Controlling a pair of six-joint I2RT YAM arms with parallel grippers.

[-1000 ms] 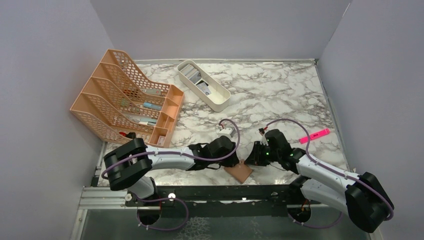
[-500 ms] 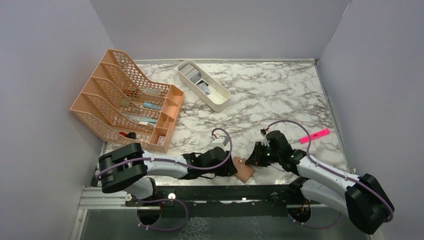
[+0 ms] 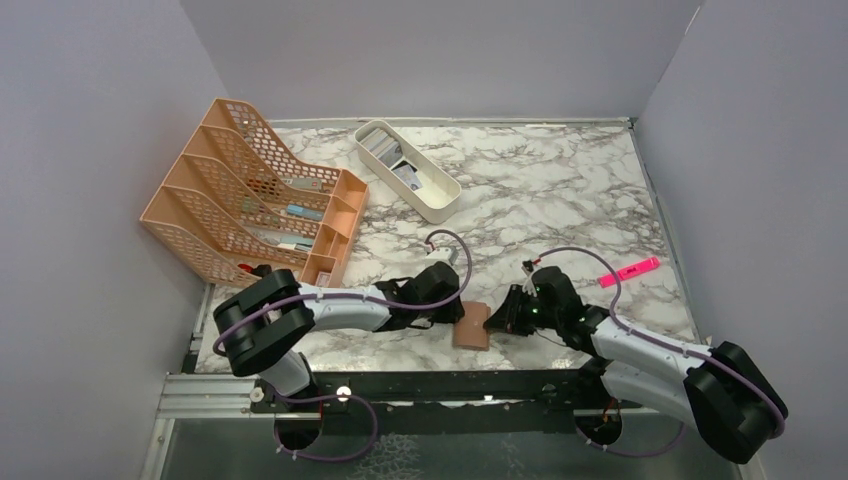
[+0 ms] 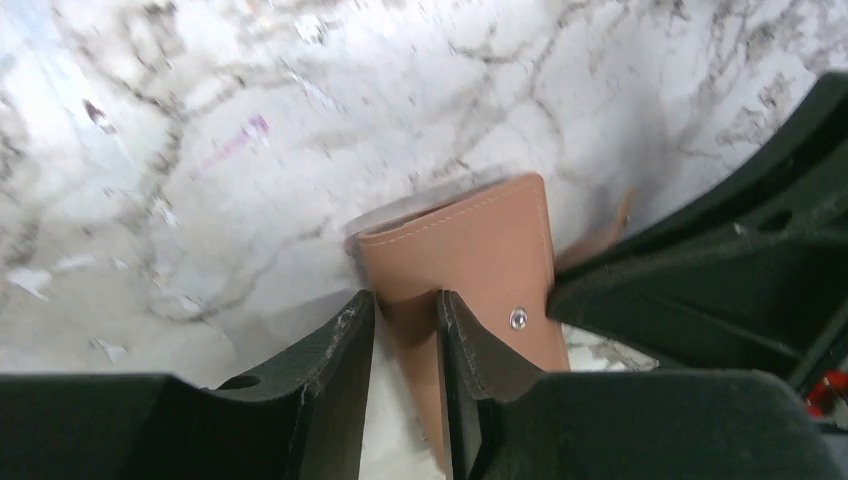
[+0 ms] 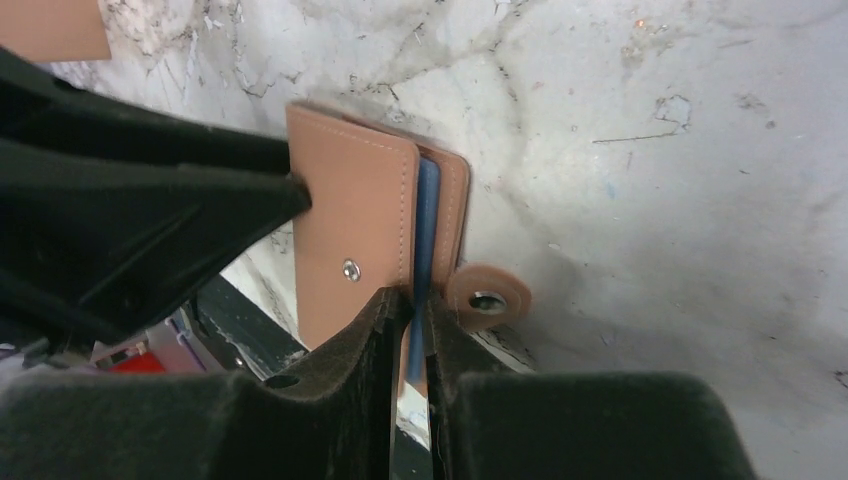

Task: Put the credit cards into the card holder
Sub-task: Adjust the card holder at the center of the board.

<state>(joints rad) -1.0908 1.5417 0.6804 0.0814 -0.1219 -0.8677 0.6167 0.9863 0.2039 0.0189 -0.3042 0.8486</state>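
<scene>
In the lower centre of the overhead frame, the left claw [image 4: 405, 302] is at the folded edge of the tan card holder [image 3: 470, 330], found near the bottom edge of the counter [image 3: 540, 190]. To the right, a light blue credit card [image 5: 425, 220] is pinched in the right claw [image 5: 415, 302] and tucked between the holder's flaps.

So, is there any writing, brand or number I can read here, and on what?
Nothing here is legible.
pink highlighter: a dark mark on the barrel, too small to read.
cards in the white tray: some print, too small to read.
card holder: no writing, only a metal snap.
blue card: no print on the strip that shows.
</scene>
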